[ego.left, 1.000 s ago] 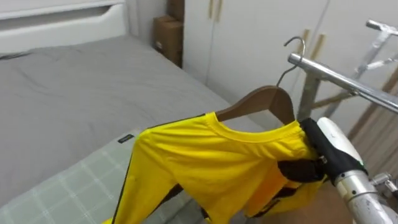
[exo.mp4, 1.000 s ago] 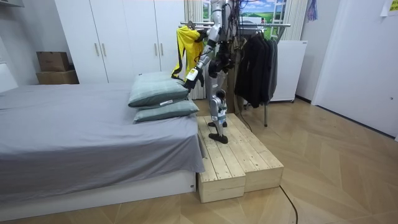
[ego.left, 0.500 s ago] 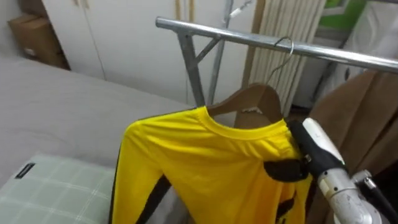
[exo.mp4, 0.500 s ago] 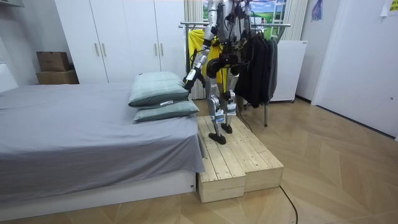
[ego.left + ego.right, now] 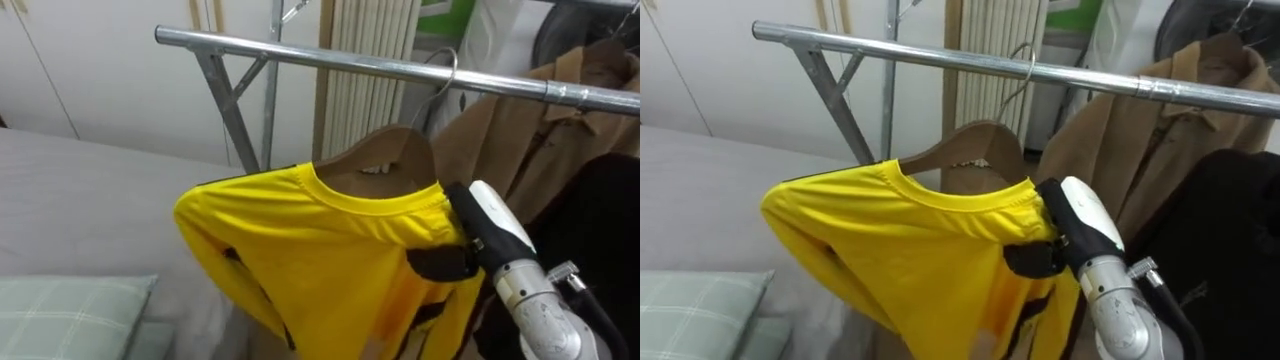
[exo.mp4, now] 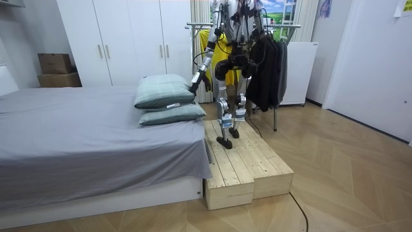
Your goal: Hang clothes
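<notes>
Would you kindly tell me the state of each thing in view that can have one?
yellow shirt: on the wooden hanger, held up.
wooden hanger: hook at the rail; whether it rests there is unclear.
right hand: shut on the yellow shirt's shoulder.
left hand: low beside the pillows.
brown coat: hanging on the rail.
wardrobe doors: closed.

No legible text, labels, numbers or signs on anything in view.
</notes>
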You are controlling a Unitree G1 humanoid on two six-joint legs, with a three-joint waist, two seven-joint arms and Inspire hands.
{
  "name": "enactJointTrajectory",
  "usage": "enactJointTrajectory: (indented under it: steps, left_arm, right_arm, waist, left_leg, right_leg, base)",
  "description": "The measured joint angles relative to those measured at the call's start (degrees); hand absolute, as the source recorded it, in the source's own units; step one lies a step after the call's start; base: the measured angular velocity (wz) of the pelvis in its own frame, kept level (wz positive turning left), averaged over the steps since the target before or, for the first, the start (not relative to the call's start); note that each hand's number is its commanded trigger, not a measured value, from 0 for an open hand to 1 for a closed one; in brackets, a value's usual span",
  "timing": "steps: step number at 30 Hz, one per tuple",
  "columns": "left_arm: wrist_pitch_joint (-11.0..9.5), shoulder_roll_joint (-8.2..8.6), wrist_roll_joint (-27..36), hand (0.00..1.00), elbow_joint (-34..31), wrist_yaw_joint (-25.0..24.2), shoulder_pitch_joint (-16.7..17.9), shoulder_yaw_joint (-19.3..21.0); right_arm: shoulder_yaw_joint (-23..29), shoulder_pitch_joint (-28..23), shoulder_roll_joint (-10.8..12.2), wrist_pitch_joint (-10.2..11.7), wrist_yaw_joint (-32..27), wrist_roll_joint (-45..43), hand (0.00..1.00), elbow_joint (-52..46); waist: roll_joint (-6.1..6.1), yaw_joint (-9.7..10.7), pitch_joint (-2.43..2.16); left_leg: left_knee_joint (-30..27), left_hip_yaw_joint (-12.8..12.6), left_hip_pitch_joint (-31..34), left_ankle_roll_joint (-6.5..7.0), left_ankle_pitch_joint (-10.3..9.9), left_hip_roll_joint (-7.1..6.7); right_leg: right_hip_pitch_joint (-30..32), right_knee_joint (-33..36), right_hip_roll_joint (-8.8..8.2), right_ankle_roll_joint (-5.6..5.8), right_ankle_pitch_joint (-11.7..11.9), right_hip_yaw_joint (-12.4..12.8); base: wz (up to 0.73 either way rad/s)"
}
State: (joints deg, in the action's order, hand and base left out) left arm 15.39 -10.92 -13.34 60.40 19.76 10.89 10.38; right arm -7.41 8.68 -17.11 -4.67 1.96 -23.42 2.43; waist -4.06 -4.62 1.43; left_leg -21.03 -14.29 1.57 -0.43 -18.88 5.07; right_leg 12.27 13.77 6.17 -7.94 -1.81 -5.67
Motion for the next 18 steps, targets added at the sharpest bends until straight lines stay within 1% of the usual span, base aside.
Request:
enactJointTrajectory:
  steps: [1,2,3,4,5,6,7,8,10,11,12,13,14,15,16,18]
  left_arm:
    - [0.16,0.41,0.0,0.0,-1.67,0.41,-0.01,-0.68]
    - [0.15,0.55,0.0,0.0,-2.33,0.75,-0.01,-1.56]
    - [0.0,0.94,0.0,0.0,-3.16,1.1,-0.04,-2.93]
    - [-0.61,1.21,0.0,0.0,-3.21,1.2,-0.08,-3.87]
    - [-0.86,1.32,-0.01,0.0,-3.2,1.21,-0.07,-3.89]
    - [-1.36,1.56,-0.01,0.0,-3.1,1.2,-0.07,-4.17]
    - [-1.8,1.65,-0.01,0.0,-2.77,1.18,0.18,-4.6]
    - [-2.08,1.65,-0.01,0.0,-2.48,1.16,0.35,-4.71]
    - [-3.08,1.62,0.0,0.0,-1.65,1.14,1.32,-4.81]
    - [-3.47,1.63,-0.02,0.0,-1.12,1.06,1.5,-4.83]
    - [-3.99,1.64,-0.02,0.0,-0.41,0.84,2.02,-4.86]
    - [-4.23,1.64,-0.03,0.0,0.2,0.7,2.21,-4.86]
    - [-4.25,1.64,-0.03,0.0,0.39,0.51,2.26,-4.87]
    - [-4.27,1.62,-0.03,0.0,0.58,-0.17,2.68,-4.69]
    - [-4.38,1.61,-0.03,0.0,0.99,-0.57,2.91,-4.6]
    - [-4.65,1.53,-0.03,0.0,1.31,-0.99,3.17,-4.43]
  right_arm:
    - [-0.01,-0.03,-0.22,0.0,0.0,0.43,1.0,-0.15]
    - [-0.01,-0.06,-0.3,-0.01,0.0,0.66,1.0,-0.14]
    - [-0.01,-0.08,-0.33,-0.01,0.1,0.96,1.0,-0.15]
    - [-0.01,-0.14,-0.31,0.0,0.51,1.14,1.0,-0.14]
    - [0.0,-0.14,-0.34,0.0,0.75,1.14,1.0,-0.14]
    - [0.0,-0.14,-0.4,0.0,1.01,1.15,1.0,-0.13]
    - [0.0,-0.18,-0.39,-0.01,1.4,1.01,1.0,-0.14]
    - [0.0,-0.2,-0.37,0.0,1.44,0.88,1.0,-0.19]
    - [0.3,-0.63,-0.53,0.0,1.44,0.44,1.0,-0.51]
    - [0.4,-0.85,-0.71,0.0,1.44,0.23,1.0,-0.66]
    - [0.51,-1.68,-0.98,-0.01,1.44,-0.83,1.0,-1.27]
    - [0.57,-2.76,-1.44,-0.01,1.46,-1.77,1.0,-1.89]
    - [0.64,-3.1,-1.6,-0.01,1.54,-1.83,1.0,-1.97]
    - [0.65,-3.43,-1.61,-0.14,1.98,-1.83,1.0,-1.97]
    - [0.64,-3.5,-1.61,-0.14,2.08,-1.74,1.0,-1.99]
    - [0.94,-3.52,-1.65,-0.14,2.52,-1.74,1.0,-2.15]
  waist:
    - [-0.03,0.61,-0.01]
    - [-0.02,0.6,-0.01]
    - [0.04,0.54,0.0]
    - [0.0,0.17,-0.01]
    - [-0.08,-0.18,-0.06]
    - [-0.23,-0.56,-0.07]
    - [-0.27,-0.63,-0.12]
    - [-0.21,-0.63,-0.16]
    - [-0.16,-0.08,-0.33]
    - [-0.11,-0.15,-0.36]
    - [-0.12,-0.33,-0.57]
    - [0.07,-0.31,-0.91]
    - [0.19,-0.33,-0.95]
    - [0.47,-0.35,-1.1]
    - [0.66,-0.44,-1.16]
    - [0.73,-0.13,-1.24]
  left_leg:
    - [-0.45,0.98,0.37,-0.08,0.01,-0.12]
    - [-0.44,1.25,0.31,-0.07,0.03,-0.29]
    - [-0.26,2.3,0.08,-0.02,0.35,-1.03]
    - [0.75,3.74,-0.22,0.46,0.79,-1.96]
    - [1.57,4.47,-0.35,0.8,1.09,-2.53]
    - [3.17,6.17,-0.14,0.89,2.31,-3.85]
    - [4.26,7.0,0.0,1.45,3.45,-4.87]
    - [4.57,6.9,-0.01,1.57,3.97,-4.91]
    - [5.53,5.78,-0.13,1.65,4.08,-4.96]
    - [5.55,5.18,-0.14,1.66,4.07,-4.85]
    - [5.51,4.65,-0.27,1.79,3.97,-4.78]
    - [5.52,4.22,-0.46,1.86,3.91,-4.67]
    - [5.55,4.09,-0.85,1.9,3.82,-4.63]
    - [5.84,3.75,-1.44,1.99,3.7,-4.52]
    - [6.26,3.54,-2.1,1.99,3.66,-4.47]
    - [6.49,3.51,-2.4,2.0,3.66,-4.47]
  right_leg:
    - [-0.02,-0.12,0.24,-0.31,0.08,0.41]
    - [-0.04,-0.11,0.36,-0.4,0.07,0.92]
    - [-0.08,-0.15,0.57,-0.64,0.17,2.03]
    - [-0.13,-0.15,0.94,-0.98,0.31,3.88]
    - [-0.11,-0.19,0.99,-1.06,0.4,4.6]
    - [-0.09,-0.47,1.2,-1.03,0.85,6.58]
    - [-0.21,-0.94,1.59,-0.73,1.4,8.95]
    - [-0.24,-1.17,1.95,-0.46,1.61,10.06]
    - [-0.38,-2.39,3.54,0.67,2.86,13.99]
    - [-0.4,-2.53,3.85,0.71,3.21,14.73]
    - [-0.44,-2.75,4.1,0.76,4.03,15.34]
    - [-0.64,-2.94,4.2,0.83,4.09,15.49]
    - [-0.89,-2.99,4.32,0.82,4.1,15.72]
    - [-1.39,-3.02,4.54,0.79,4.08,16.11]
    - [-1.82,-2.96,4.76,0.58,4.1,16.63]
    - [-2.13,-2.86,4.83,0.32,4.06,16.69]
  base:
    - [0.2]
    - [0.03]
    - [-0.23]
    - [-0.34]
    - [-0.5]
    - [-0.53]
    - [-0.51]
    - [-0.43]
    - [-0.33]
    - [-0.32]
    - [-0.24]
    - [-0.2]
    - [-0.13]
    - [-0.19]
    - [-0.17]
    - [-0.04]
